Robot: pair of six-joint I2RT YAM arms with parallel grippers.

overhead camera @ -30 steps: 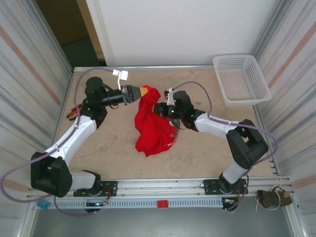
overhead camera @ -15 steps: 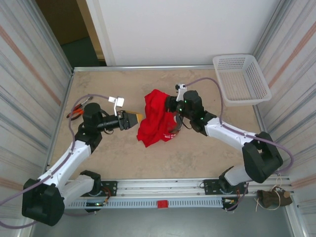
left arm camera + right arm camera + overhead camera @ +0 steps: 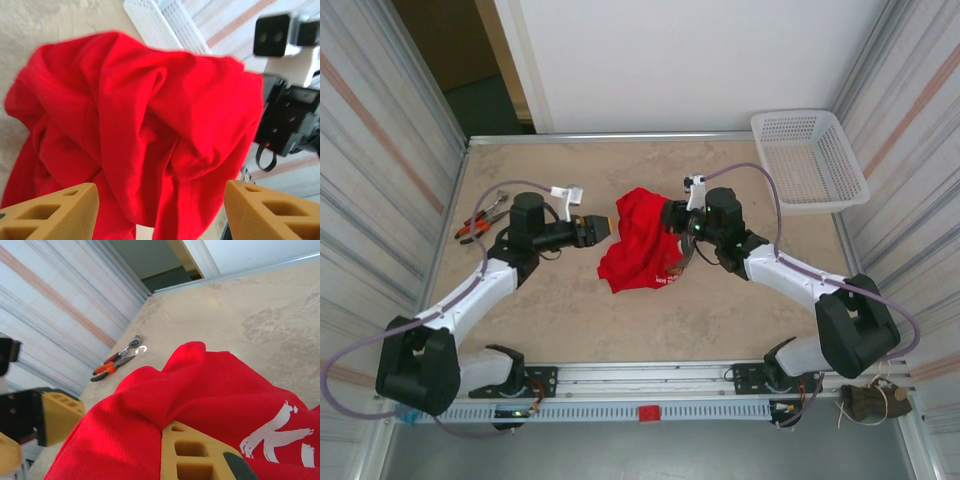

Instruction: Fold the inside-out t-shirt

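Over the middle of the tan table (image 3: 550, 300) a bunched red shirt (image 3: 638, 245) hangs, white print showing; the right gripper (image 3: 672, 224) clamps its top; the left gripper (image 3: 602, 228), reaching sideways, gapes just beside it.

Inside-out t-shirt (image 3: 135, 135): bright red, bunched in deep folds, mid-frame. Left claw (image 3: 160, 215): two tan fingers (image 3: 55, 212) spread wide at the bottom corners, cloth beyond them. Counter (image 3: 45, 25): pale, upper left. White mesh basket (image 3: 165, 25): top edge. Black arm housing (image 3: 290, 120): right, at the shirt's edge.
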